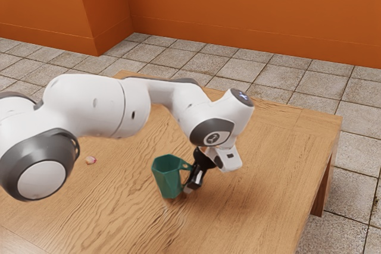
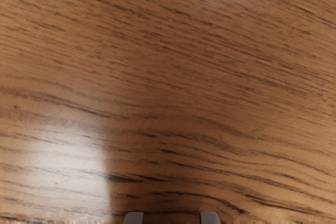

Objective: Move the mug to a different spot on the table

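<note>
A dark green mug (image 1: 169, 175) stands upright on the wooden table (image 1: 268, 165), near its middle. My gripper (image 1: 192, 187) points down at the table just to the exterior view's right of the mug, close against its side. In the wrist view the two grey fingertips (image 2: 134, 217) stand apart, my gripper (image 2: 172, 217) open with only wood grain between them. Nothing green lies between the fingers there.
A small pink object (image 1: 90, 160) lies on the table toward the exterior view's left, beside my arm's lower link. The table's edge (image 1: 331, 147) drops off at the exterior view's right to a tiled floor. Orange walls stand behind.
</note>
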`<state>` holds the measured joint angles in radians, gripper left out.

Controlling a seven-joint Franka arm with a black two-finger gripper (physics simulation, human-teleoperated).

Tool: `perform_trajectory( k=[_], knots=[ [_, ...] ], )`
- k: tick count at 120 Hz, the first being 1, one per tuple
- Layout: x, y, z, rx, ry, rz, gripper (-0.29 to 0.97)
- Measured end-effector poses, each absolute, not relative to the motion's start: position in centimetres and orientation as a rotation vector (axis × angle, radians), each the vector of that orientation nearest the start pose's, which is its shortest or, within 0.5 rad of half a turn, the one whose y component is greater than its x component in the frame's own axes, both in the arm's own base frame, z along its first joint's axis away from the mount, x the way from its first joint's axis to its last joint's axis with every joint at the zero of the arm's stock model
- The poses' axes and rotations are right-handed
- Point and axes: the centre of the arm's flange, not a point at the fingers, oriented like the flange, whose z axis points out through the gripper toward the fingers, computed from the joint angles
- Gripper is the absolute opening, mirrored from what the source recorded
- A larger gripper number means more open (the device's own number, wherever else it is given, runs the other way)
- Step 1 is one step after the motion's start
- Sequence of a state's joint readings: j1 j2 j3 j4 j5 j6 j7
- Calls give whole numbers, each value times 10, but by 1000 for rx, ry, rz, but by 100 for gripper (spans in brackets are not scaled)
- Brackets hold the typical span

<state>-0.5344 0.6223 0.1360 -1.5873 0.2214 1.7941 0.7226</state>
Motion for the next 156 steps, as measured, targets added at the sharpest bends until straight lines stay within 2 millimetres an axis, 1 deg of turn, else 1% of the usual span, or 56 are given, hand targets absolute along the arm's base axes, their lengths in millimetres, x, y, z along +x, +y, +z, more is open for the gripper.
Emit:
perform_trajectory(
  k=[17, 52, 84, 103, 115, 131, 156],
  knots=[
    [608, -230, 261, -2339, 1602, 645, -1],
    [631, -188, 291, -2388, 1510, 587, -2],
    [647, -154, 309, -2397, 1446, 596, -2],
    [659, -126, 308, -2406, 1402, 620, -3],
    [669, -117, 306, -2405, 1388, 623, -3],
    [678, -116, 300, -2395, 1393, 626, -4],
    [679, -117, 280, -2383, 1414, 660, -3]
  ],
)
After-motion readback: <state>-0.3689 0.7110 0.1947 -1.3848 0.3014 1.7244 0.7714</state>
